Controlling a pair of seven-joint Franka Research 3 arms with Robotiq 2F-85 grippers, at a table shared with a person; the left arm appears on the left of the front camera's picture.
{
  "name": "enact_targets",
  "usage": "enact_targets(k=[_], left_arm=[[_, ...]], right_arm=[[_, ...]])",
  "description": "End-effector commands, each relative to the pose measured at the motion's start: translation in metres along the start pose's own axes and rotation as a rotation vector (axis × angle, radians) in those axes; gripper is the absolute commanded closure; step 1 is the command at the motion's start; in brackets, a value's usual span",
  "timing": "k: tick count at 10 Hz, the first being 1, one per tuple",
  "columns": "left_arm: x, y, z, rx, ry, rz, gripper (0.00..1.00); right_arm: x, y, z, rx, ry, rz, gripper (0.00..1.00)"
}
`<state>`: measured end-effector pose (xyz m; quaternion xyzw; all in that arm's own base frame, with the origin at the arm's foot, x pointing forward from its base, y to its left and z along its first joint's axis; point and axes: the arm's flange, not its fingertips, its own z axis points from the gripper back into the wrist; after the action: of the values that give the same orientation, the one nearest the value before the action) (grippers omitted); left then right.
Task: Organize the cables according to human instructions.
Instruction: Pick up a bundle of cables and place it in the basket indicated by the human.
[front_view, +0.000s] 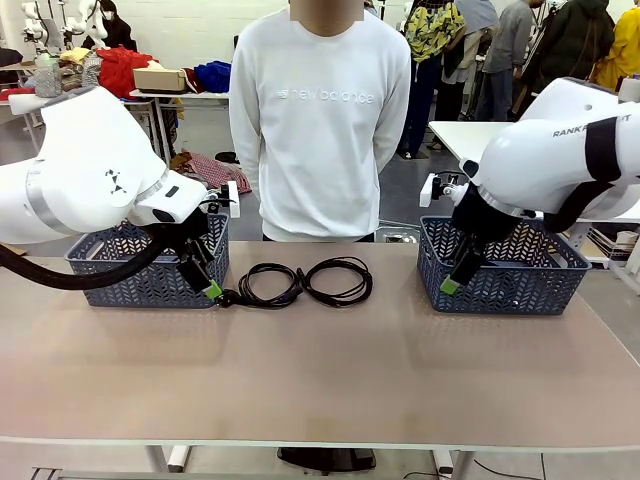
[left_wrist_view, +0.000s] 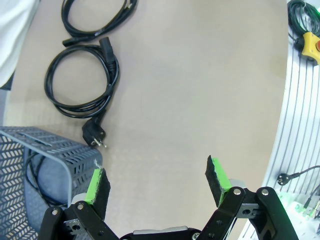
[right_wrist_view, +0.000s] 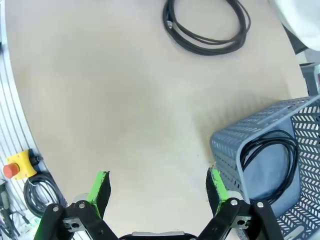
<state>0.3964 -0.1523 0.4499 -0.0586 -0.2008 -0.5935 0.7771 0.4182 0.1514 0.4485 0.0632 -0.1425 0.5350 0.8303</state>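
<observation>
Beige tabletop first: by the left basket our left gripper hangs spread wide and empty. Just beside it, toward the middle, lies the plugged coil, its plug end nearest our fingers. The second coil rests just beyond. Our right gripper, equally released, waits at the right basket, well apart. We judge the left arm nearer.

Two coiled black cables lie side by side on the beige desk, between a left grey slotted plastic basket and a right matching basket. Each basket holds one further cable. A person in a white sweatshirt stands behind the desk.
</observation>
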Motion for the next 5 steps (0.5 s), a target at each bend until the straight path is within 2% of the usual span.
enact_targets(k=[1, 2, 5], left_arm=[[0.0000, -0.0013, 0.0010, 0.006, 0.003, 0.007, 0.00], [0.0000, -0.0013, 0.0010, 0.006, 0.003, 0.007, 0.00], [0.0000, -0.0013, 0.0010, 0.006, 0.003, 0.007, 0.00]], right_arm=[[-0.0058, 0.0037, -0.0002, 0.001, -0.034, 0.003, 0.00], [0.0000, 0.0000, 0.0000, 0.000, 0.000, 0.000, 0.00], [0.0000, 0.0000, 0.0000, 0.000, 0.000, 0.000, 0.00]])
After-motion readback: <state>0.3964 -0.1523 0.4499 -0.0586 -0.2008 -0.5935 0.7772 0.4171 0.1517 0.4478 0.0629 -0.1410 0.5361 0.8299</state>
